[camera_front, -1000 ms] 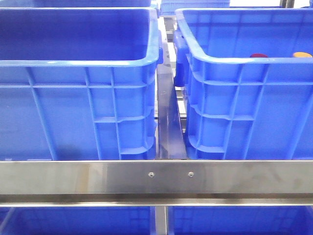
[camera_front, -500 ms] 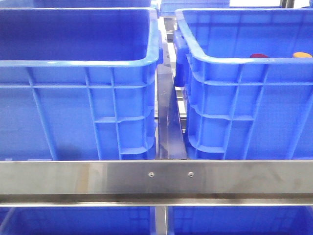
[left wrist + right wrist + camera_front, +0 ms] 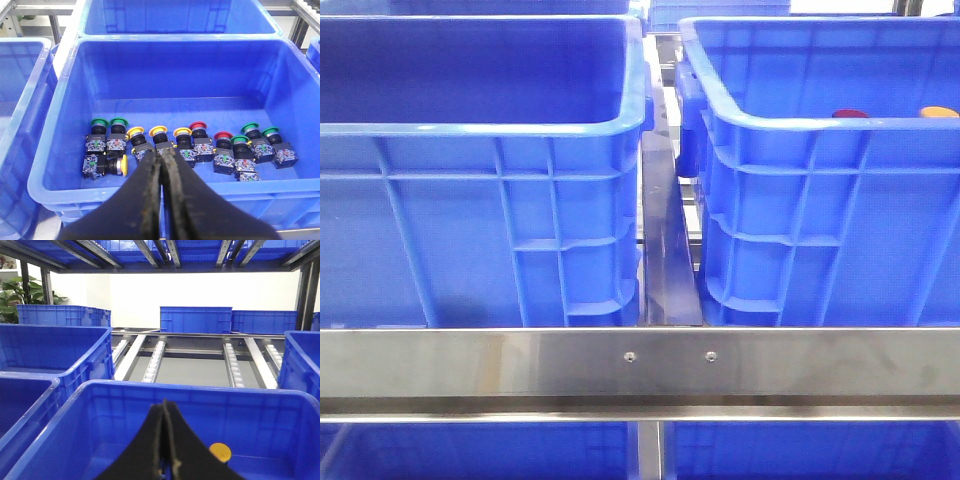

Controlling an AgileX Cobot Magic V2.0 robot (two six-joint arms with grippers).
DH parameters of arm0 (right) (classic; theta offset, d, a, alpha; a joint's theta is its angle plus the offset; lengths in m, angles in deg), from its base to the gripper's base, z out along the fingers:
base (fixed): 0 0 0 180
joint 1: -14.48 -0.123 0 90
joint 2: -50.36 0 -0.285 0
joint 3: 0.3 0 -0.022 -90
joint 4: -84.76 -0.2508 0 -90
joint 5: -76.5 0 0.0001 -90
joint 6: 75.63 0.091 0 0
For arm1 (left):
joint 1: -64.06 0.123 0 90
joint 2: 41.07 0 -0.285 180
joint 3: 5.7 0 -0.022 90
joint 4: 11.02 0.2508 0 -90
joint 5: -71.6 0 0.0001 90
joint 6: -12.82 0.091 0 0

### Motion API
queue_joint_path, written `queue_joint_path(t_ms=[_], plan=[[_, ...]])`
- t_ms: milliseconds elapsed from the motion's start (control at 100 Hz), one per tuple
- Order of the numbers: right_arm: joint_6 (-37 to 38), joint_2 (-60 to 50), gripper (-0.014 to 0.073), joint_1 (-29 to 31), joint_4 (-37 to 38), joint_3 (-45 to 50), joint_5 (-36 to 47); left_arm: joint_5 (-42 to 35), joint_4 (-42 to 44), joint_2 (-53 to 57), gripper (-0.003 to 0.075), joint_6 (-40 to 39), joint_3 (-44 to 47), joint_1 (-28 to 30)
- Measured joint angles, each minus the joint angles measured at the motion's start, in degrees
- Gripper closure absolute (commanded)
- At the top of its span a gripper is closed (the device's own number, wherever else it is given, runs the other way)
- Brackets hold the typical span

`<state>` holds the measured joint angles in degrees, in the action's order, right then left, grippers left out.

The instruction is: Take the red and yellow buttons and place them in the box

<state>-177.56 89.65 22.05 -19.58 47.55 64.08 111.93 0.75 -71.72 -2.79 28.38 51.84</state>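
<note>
Two twin blue boxes stand side by side in the front view, the left box [image 3: 470, 127] and the right box [image 3: 800, 123]. Just over the right box's rim show a dark red button [image 3: 849, 113] and an orange-yellow button [image 3: 939, 111]. My left gripper [image 3: 162, 151] is shut and empty above the near rim of a blue crate [image 3: 75, 186] that holds several push buttons, among them yellow [image 3: 158, 131] and red [image 3: 198, 125]. My right gripper [image 3: 165, 403] is shut and empty over a blue crate [image 3: 240, 390], with a yellow button [image 3: 220, 452] beside it. Neither gripper shows in the front view.
A steel rail [image 3: 640, 365] runs across the front below the crates, and a steel divider [image 3: 665, 250] fills the gap between them. More blue crates [image 3: 195, 320] and a roller conveyor [image 3: 155, 360] lie behind. Green-capped buttons [image 3: 99, 121] share the left-hand crate.
</note>
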Motion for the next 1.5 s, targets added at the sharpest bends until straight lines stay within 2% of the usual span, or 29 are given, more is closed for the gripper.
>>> queue_joint_path(t_ms=[950,1180,1500], plan=[[0.0,0.0,0.0662,0.0,0.0,0.0,0.0,-0.1,0.1,0.0,0.0739,0.0,0.0,0.0],[0.0,0.0,0.0662,0.0,0.0,0.0,0.0,-6.0,1.0,0.8,0.0739,0.0,2.6,1.0],[0.0,0.0,0.0662,0.0,0.0,0.0,0.0,-19.9,0.7,10.7,0.0739,1.8,18.3,7.2]])
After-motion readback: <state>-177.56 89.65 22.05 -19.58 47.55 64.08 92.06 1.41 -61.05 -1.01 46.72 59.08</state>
